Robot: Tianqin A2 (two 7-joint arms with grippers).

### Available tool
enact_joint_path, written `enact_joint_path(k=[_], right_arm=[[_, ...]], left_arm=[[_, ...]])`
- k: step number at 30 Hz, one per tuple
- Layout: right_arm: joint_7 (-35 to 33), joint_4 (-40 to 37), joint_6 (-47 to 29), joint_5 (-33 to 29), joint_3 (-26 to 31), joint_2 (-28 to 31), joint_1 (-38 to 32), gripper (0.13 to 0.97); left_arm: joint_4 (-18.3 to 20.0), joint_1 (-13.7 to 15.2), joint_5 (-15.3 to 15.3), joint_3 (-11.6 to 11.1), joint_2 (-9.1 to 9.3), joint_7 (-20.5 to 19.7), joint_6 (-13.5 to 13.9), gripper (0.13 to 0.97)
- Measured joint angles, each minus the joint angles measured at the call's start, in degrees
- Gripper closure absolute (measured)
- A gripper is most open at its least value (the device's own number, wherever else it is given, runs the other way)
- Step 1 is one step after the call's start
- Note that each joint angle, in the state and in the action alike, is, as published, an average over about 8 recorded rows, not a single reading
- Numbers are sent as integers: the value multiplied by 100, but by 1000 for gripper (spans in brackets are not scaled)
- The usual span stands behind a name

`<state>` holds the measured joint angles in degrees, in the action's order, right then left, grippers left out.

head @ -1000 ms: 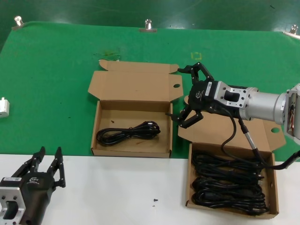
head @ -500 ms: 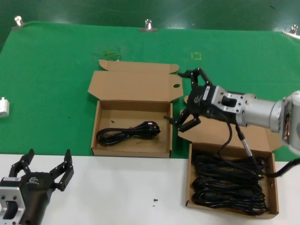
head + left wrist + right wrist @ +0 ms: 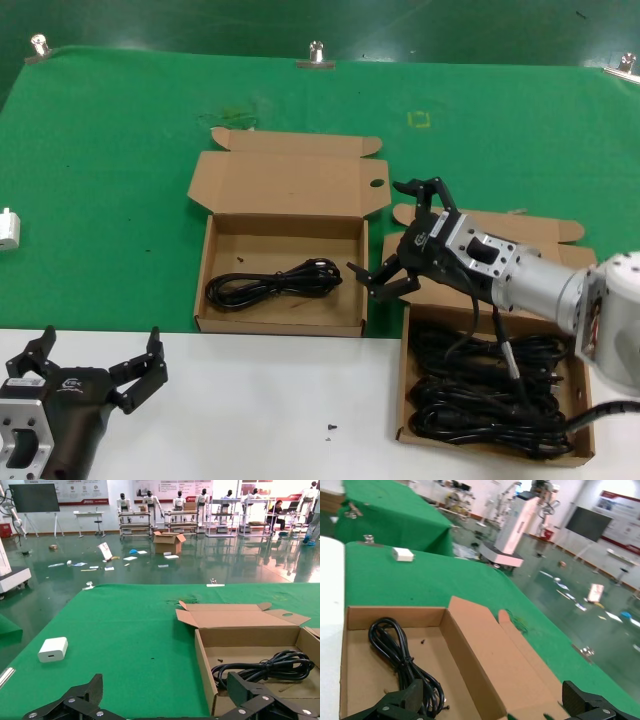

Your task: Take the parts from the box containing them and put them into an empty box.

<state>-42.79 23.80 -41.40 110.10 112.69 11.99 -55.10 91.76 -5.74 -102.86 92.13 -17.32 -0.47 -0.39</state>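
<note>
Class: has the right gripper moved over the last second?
Yes. The right gripper, open, has dropped from the left box's lid hole towards the full box.

Parts: black coiled power cables (image 3: 490,390), several long flat bundles stacked across the right box.
Source box: shallow brown cardboard box (image 3: 585,400), lid open.
Receiving box: alike brown cardboard box (image 3: 282,318), lid open, one black cable bundle (image 3: 274,282) on its base.

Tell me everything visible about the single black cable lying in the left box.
The cable is black and glossy, coiled into a long flat bundle. It lies flat and slightly slanted on the base of the open brown cardboard box, along its front half. No gripper touches it; the open right gripper hovers beside the box's right wall.
</note>
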Motion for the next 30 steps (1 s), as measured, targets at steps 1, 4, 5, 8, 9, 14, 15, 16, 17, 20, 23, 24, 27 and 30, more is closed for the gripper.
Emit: enact_joint_path(k=[1, 4, 5, 8, 9, 14, 15, 16, 17, 20, 23, 24, 27, 30], right_arm=[[78, 124, 76, -13, -38, 9, 96, 129], [302, 479, 293, -49, -148, 36, 385, 129], [378, 599, 366, -62, -185, 45, 482, 129], [604, 958, 584, -99, -297, 73, 774, 129], [676, 1073, 655, -110, -332, 82, 868, 129], [1048, 1663, 1014, -171, -515, 127, 1347, 129], [1121, 1778, 1084, -183, -551, 136, 1440, 129], [1197, 1898, 1158, -195, -588, 145, 1538, 129], [1272, 2018, 1231, -207, -625, 154, 1635, 129], [1496, 2373, 1447, -244, -735, 182, 1923, 129], [1719, 2727, 1663, -280, -845, 209, 2211, 129], [1792, 2842, 1733, -292, -881, 218, 2305, 129], [2016, 3197, 1950, -328, -990, 245, 2593, 129], [2240, 3552, 2166, -365, -1100, 272, 2882, 129]], left_arm=[[0, 0, 0, -1, 0, 1, 1, 280], [-1, 0, -2, -3, 1, 3, 3, 240], [-1, 0, -2, -4, 1, 4, 3, 226], [-1, 0, -4, -6, 2, 7, 5, 186], [-1, 0, -4, -7, 2, 7, 6, 173], [-2, 0, -7, -11, 3, 12, 9, 167], [-2, 0, -7, -12, 3, 12, 10, 162], [-3, 0, -7, -13, 4, 13, 11, 157], [-3, 0, -8, -14, 4, 14, 11, 152], [-3, 0, -9, -16, 4, 17, 13, 137], [-4, 0, -11, -18, 5, 19, 15, 132], [-4, 0, -11, -19, 5, 20, 16, 132], [-4, 0, -13, -22, 6, 22, 18, 132], [-5, 0, -14, -24, 7, 25, 20, 132]])
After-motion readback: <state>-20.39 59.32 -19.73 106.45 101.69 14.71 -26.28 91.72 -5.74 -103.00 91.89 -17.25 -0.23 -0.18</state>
